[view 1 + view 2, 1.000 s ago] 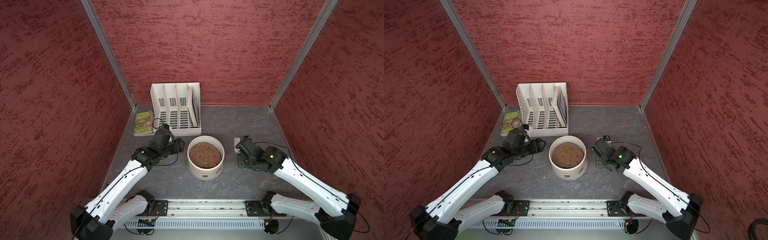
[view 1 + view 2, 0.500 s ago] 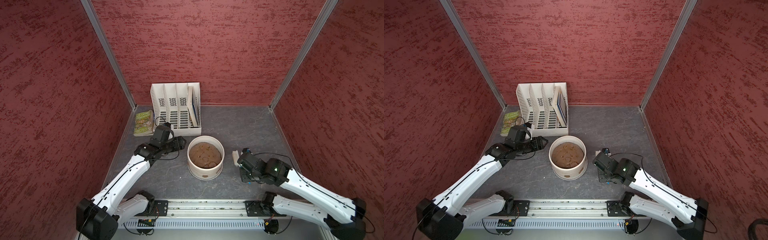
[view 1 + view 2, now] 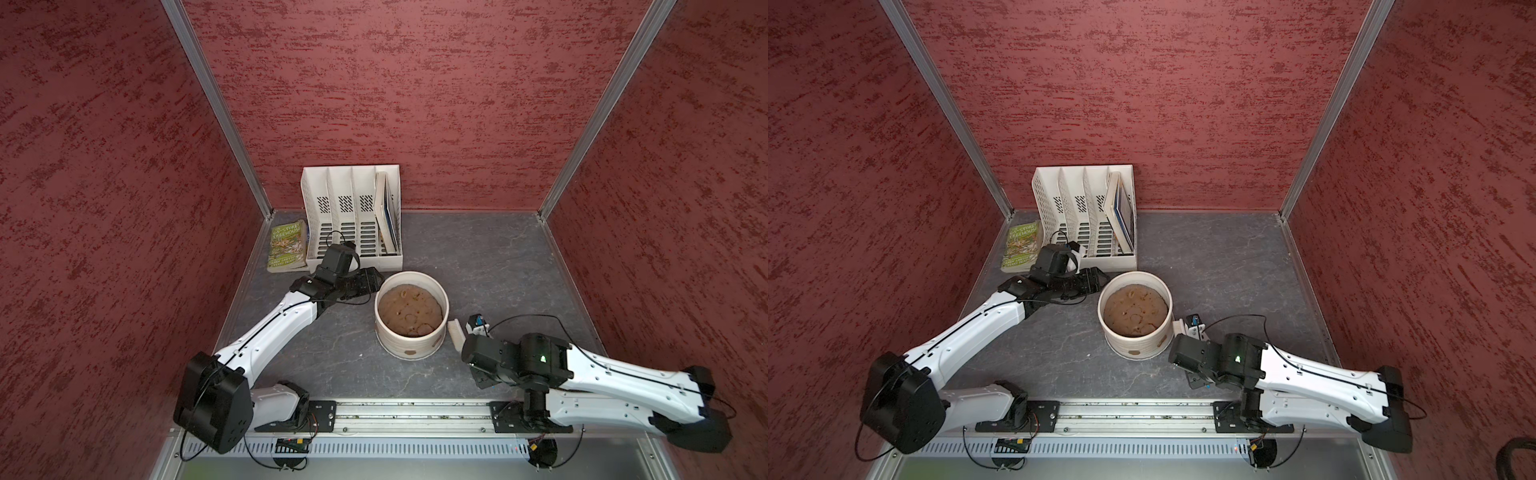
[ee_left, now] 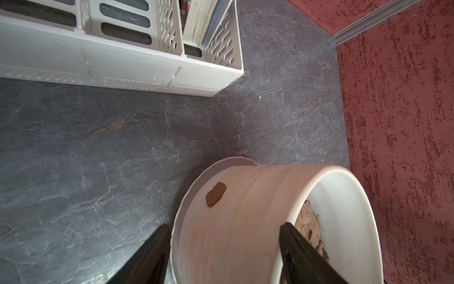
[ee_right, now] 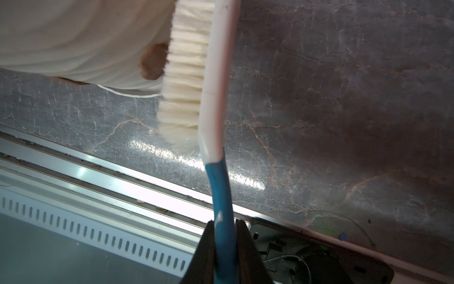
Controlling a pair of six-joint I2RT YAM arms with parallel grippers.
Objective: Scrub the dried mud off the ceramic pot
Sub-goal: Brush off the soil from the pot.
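You have a dark grey, veined tabletop [image 3: 490, 257] with three things on it. The ceramic pot [image 3: 390, 345] stands upright near the middle. A white file organiser [image 3: 382, 259] sits far left by the back wall, and a green book [image 3: 286, 245] lies flat just left of it.

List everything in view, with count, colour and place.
ceramic pot: one, cream, table centre
dried mud: three patches seen, brown, pot's outer wall
soil: one mound, brown, inside pot
brush: one, white head, blue handle, bristles at a mud patch
file organiser: one, white, back of table
books: count unclear, pale, organiser's end slot
green book: one, flat beside organiser
table: one, dark grey
left gripper: black, open beside pot
right gripper: black, shut on brush handle
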